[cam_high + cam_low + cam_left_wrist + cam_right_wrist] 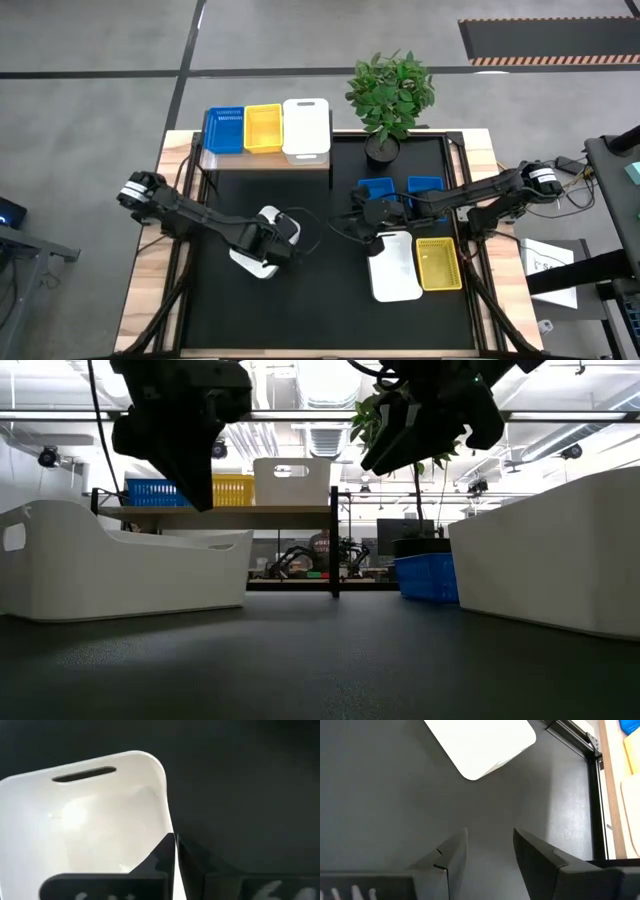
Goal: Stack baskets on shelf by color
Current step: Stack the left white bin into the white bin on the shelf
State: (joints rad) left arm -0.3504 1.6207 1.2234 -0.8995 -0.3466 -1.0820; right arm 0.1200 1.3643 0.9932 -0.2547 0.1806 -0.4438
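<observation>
white basket (90, 820): near end cut off by left wrist view's edge, side wall partly behind fingers (160, 865) | blue baskets (400, 190): partly covered by right arm | low view: both arms cropped at top

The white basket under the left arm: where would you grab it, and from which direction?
Probably by its thin side wall, coming from above. The white basket sits upright and open-topped, and the left gripper is still above that wall, with the slotted handle end left free.
</observation>
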